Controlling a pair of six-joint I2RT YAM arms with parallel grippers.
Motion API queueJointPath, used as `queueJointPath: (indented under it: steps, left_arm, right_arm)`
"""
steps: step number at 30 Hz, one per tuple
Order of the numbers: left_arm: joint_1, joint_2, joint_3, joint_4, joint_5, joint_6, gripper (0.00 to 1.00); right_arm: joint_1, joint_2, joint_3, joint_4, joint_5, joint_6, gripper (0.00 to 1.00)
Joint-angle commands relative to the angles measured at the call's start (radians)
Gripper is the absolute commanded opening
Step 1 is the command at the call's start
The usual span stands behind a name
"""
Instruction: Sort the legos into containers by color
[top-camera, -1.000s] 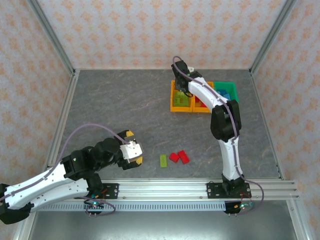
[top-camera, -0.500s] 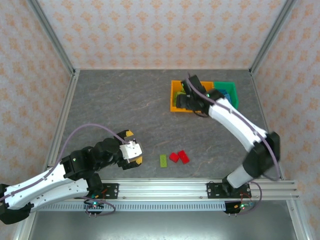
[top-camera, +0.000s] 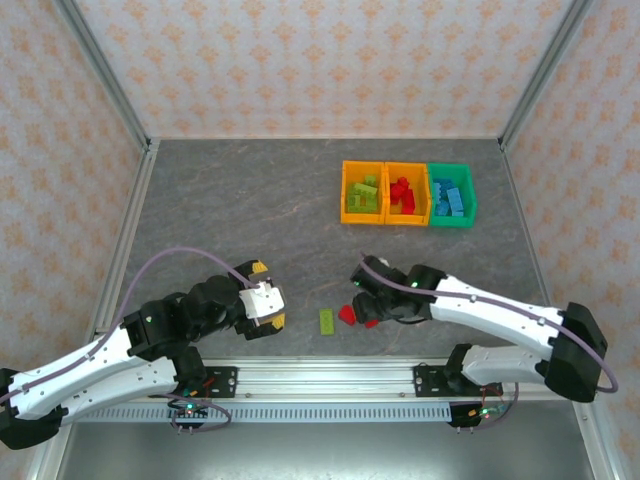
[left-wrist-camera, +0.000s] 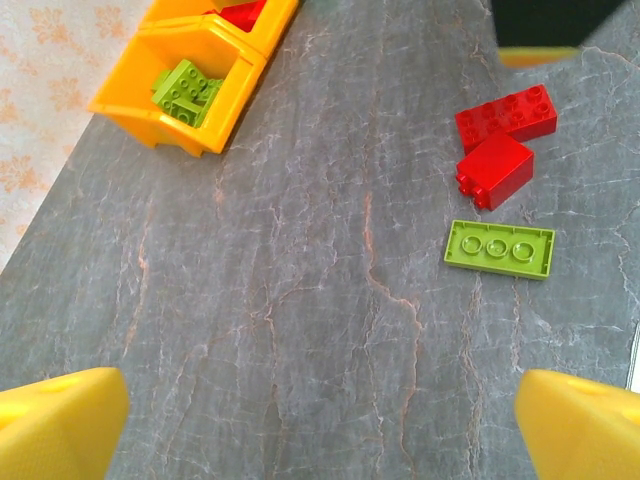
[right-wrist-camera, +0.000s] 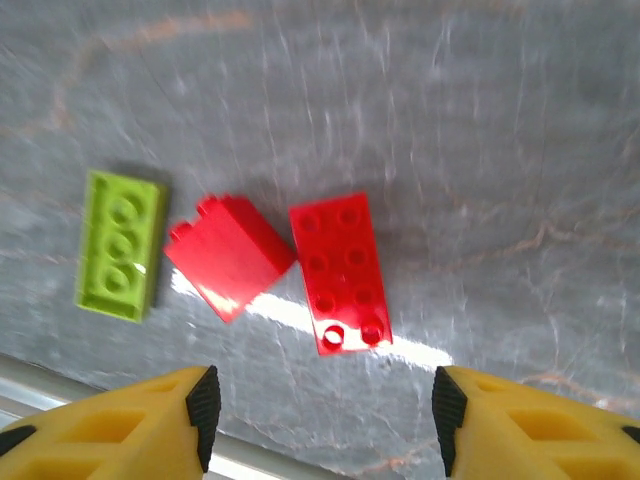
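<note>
Top view: the loose legos, a lime-green flat plastic plate (top-camera: 327, 321) and two red plastic bricks (top-camera: 347, 315), lie near the metal front rail (top-camera: 330, 372). The right gripper (top-camera: 362, 303) hovers over the reds. The row of orange and green plastic bins (top-camera: 386, 218) stands well apart at the back, with open grey tabletop (top-camera: 250, 220) between.

Left wrist view: the left gripper (left-wrist-camera: 320, 430) is spread wide and empty, with the bricks ahead of it.

Right wrist view: the jaws stand part open with nothing between them, above the long red brick (right-wrist-camera: 340, 272). The tipped red block (right-wrist-camera: 230, 255) lies just beside it. Both look light, rigid and smooth-sided. I would pinch the long brick across its narrow width. A finger could nudge the block, and the rail is close.
</note>
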Motion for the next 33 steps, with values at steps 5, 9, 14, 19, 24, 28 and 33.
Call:
queueJointPath:
  steps: [5, 9, 14, 19, 24, 28, 33]
  left_arm:
    - [0.005, 0.004, -0.013, 0.018, -0.001, 0.01, 1.0]
    - [0.006, 0.018, -0.01, 0.003, -0.019, 0.014, 1.0]
    - [0.006, 0.015, -0.009, 0.005, -0.022, 0.015, 1.0]
    - [0.006, 0.015, -0.01, 0.006, -0.019, 0.015, 1.0]
    - [0.007, 0.015, -0.009, 0.004, -0.02, 0.015, 1.0]
    - [0.006, 0.014, -0.009, 0.001, -0.023, 0.015, 1.0]
    - [0.006, 0.013, -0.009, -0.001, -0.023, 0.015, 1.0]
  right_arm:
    - [0.02, 0.189, -0.023, 0.085, 0.044, 0.0, 0.6]
    - [0.019, 0.28, -0.03, 0.15, 0.038, -0.001, 0.54]
    - [0.02, 0.318, -0.051, 0.175, 0.054, 0.021, 0.37]
    - [0.02, 0.309, -0.079, 0.174, 0.067, 0.052, 0.37]
    - [0.02, 0.308, -0.07, 0.151, 0.094, 0.08, 0.51]
    - [0.02, 0.356, -0.069, 0.168, 0.089, 0.082, 0.53]
    - [0.02, 0.402, -0.069, 0.201, 0.072, 0.084, 0.46]
